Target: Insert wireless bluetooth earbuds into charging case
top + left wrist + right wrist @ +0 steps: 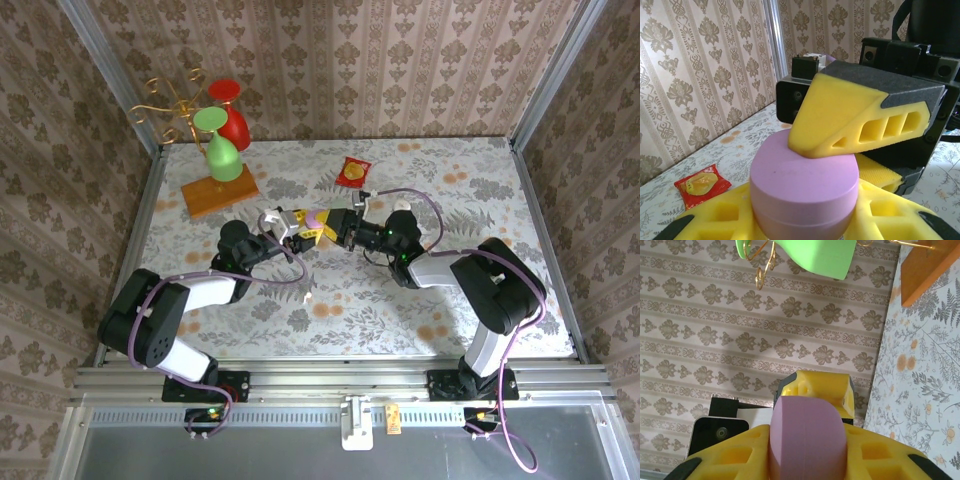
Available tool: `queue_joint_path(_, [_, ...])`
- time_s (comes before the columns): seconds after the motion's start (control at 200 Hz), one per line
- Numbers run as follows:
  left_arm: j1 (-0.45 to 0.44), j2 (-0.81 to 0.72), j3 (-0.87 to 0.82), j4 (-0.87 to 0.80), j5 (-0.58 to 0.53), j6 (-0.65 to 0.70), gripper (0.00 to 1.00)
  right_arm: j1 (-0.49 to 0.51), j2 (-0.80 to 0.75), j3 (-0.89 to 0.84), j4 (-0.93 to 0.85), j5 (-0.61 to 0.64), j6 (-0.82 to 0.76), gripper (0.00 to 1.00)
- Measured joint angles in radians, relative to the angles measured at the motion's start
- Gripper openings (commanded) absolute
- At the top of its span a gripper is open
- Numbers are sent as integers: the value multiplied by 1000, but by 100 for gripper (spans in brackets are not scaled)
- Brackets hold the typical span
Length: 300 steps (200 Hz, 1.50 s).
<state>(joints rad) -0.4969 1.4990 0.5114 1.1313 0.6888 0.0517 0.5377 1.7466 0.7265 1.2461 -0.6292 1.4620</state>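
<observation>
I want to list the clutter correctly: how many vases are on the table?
2. The green vase stands on the orange board at the far left. The red vase is just behind it, in the far corner. No other vase seems to be hidden.

Case [316, 220] between left hand [297, 230], right hand [338, 228]; packet [353, 172] behind.

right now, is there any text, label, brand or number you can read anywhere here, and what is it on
No text can be read.
On the red-and-yellow packet: a yellow picture on the front; any print is too blurred to read.
On the small yellow tag at the metal rail: too small to read.
On the lilac charging case: plain, no marking on the faces that show.
</observation>
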Motion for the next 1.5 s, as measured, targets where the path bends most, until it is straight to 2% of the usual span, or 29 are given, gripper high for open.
queue_joint_path(0.135, [0, 0, 0, 3, -11, -2, 60, 0, -1, 0, -18, 0, -24, 20])
queue_joint_path(0.26, [1, 0, -3, -2, -43, 21, 81, -5, -29, 7, -165, 11, -130, 19])
queue_joint_path(0.41, [3, -46, -31, -84, -92, 79, 93, -6, -66, 108, -479, 97, -346, 19])
queue_joint_path(0.53, [0, -118, -64, -167, -150, 122, 98, -6, -31, 237, -678, 159, -486, 20])
queue_joint_path(0.67, [0, -200, -136, -233, -242, 129, 100, -3, 106, 402, -796, 209, -583, 20])
queue_joint_path(0.89, [0, -336, -192, -404, -358, 129, 100, 20, 356, 593, -925, 246, -636, 23])
queue_joint_path(1.075, [0, -358, -193, -465, -399, 129, 100, 47, 478, 681, -1002, 262, -656, 28])
queue_joint_path(1.115, [0, -358, -193, -475, -402, 129, 100, 50, 481, 689, -1009, 267, -664, 33])
queue_joint_path(1.195, [0, -357, -193, -487, -406, 129, 100, 52, 480, 701, -1036, 296, -687, 55])
queue_joint_path(1.27, [0, -348, -192, -490, -407, 125, 100, 55, 464, 701, -1049, 318, -722, 67])
queue_joint_path(1.395, [0, -306, -177, -494, -420, 100, 100, 48, 380, 655, -1110, 389, -785, 79])
queue_joint_path(1.5, [0, -265, -159, -488, -440, 80, 100, 33, 267, 592, -1175, 484, -842, 86])
